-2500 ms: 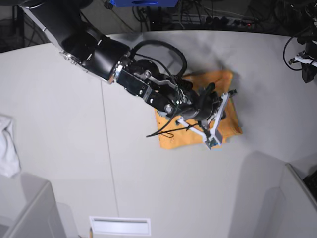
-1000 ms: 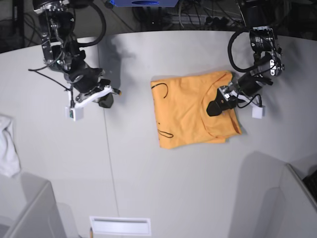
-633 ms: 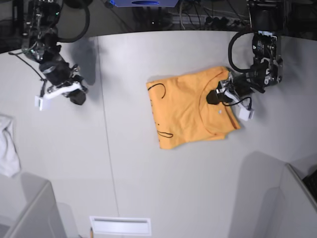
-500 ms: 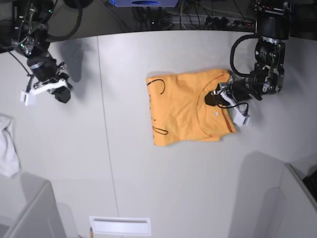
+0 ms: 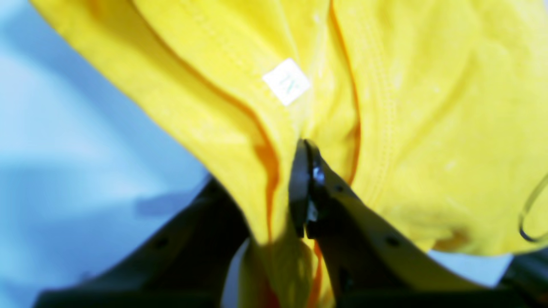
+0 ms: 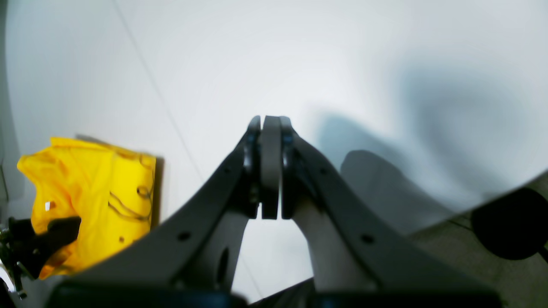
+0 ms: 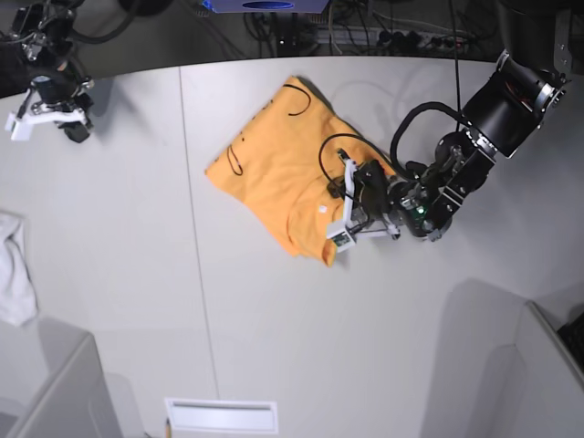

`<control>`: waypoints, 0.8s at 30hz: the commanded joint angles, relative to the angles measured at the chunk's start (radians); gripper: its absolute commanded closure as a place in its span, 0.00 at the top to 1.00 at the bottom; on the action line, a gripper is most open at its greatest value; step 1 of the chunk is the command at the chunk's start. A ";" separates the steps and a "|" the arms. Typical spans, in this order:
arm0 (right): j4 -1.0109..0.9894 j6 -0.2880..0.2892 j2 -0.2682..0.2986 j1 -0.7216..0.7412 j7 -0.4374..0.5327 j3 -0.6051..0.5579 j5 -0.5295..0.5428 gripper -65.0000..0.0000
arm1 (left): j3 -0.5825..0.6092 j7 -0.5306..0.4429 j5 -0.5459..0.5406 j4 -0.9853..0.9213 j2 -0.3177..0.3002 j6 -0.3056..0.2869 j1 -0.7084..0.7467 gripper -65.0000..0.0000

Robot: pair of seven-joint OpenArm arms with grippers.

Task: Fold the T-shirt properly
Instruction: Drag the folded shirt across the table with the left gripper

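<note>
The light-orange T-shirt [image 7: 274, 169] lies folded and skewed in the middle of the table, with thin black script marks near its far edge. My left gripper [image 7: 352, 185] is shut on the shirt's right edge. In the left wrist view the fingers [image 5: 309, 192] pinch a bunch of the T-shirt [image 5: 428, 128] just below the small white label [image 5: 286, 81]. My right gripper [image 7: 73, 128] hangs at the far left back, away from the shirt. It is shut and holds nothing [image 6: 269, 128]. The T-shirt [image 6: 92, 184] shows at the left of the right wrist view.
A small white cloth [image 7: 14, 269] lies at the table's left edge. A white slotted block [image 7: 221, 415] sits at the front edge. Grey box corners stand at the front left [image 7: 46, 392] and front right [image 7: 511, 365]. Cables run along the back.
The left gripper has shut on the T-shirt and dragged it left and towards the back, turning it askew. The right arm has drawn back further into the far left corner.
</note>
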 commanded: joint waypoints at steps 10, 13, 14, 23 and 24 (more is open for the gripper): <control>0.019 0.012 -0.099 -0.046 0.009 0.087 0.008 0.00 | 0.148 0.027 0.397 0.001 0.120 -0.107 -0.062 0.00; 0.020 0.012 -0.110 -0.066 0.015 0.082 0.008 0.00 | 0.148 0.024 0.563 0.013 0.161 -0.196 -0.054 0.00; 0.020 0.012 -0.116 -0.067 0.015 0.087 0.008 0.00 | 0.148 0.010 0.607 0.017 0.174 -0.227 -0.052 0.00; 0.024 0.012 -0.142 -0.083 0.017 0.088 0.008 0.00 | 0.140 -0.070 0.736 0.004 0.214 -0.328 -0.040 0.00; 0.024 0.012 -0.142 -0.083 0.017 0.088 0.008 0.00 | 0.144 -0.070 0.735 0.004 0.214 -0.328 -0.040 0.00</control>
